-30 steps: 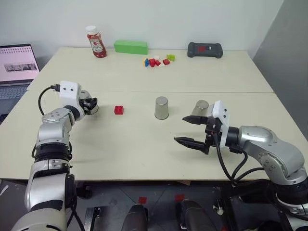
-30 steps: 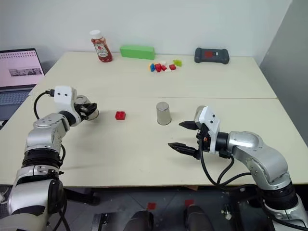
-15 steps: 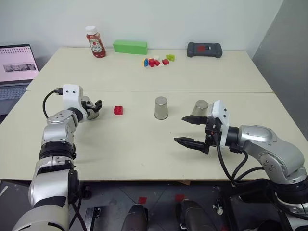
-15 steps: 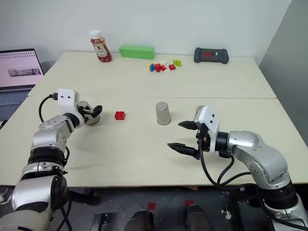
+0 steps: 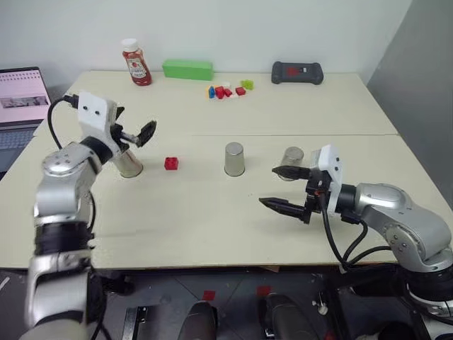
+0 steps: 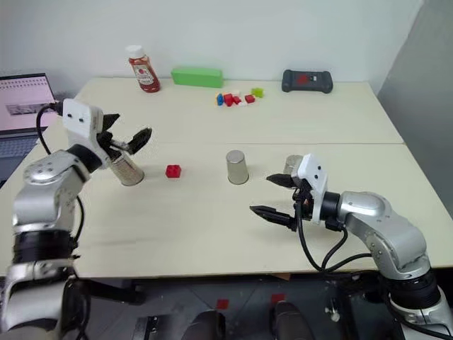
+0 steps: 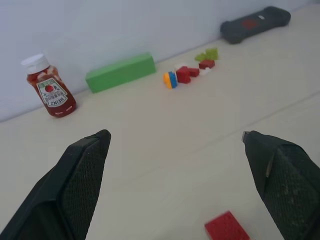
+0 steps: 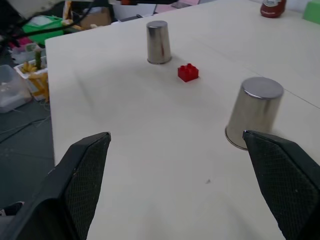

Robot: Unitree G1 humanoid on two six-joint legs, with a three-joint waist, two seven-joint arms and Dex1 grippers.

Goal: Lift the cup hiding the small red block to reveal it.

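Observation:
The small red block (image 5: 171, 163) lies uncovered on the table, between two upside-down silvery cups. The left cup (image 5: 129, 164) stands just left of the block, and the middle cup (image 5: 234, 159) a hand's width to its right. A third cup (image 5: 291, 156) stands further right, partly behind my right gripper (image 5: 268, 186), which hovers open and empty well above the table. My left gripper (image 5: 134, 126) is open and empty in the air above the left cup. The left wrist view shows the block (image 7: 226, 227) low between its fingers (image 7: 82, 165).
At the table's far edge stand a ketchup bottle (image 5: 132, 62), a long green block (image 5: 187, 69), a cluster of coloured bricks (image 5: 226, 90) and a black device (image 5: 297, 72). An open laptop (image 5: 21, 95) sits beyond the left edge. A seam (image 5: 318, 135) crosses the tabletop.
My left gripper opened, let go of the left cup and rose above it. The cup stands on the table beside the red block. The right arm stayed put.

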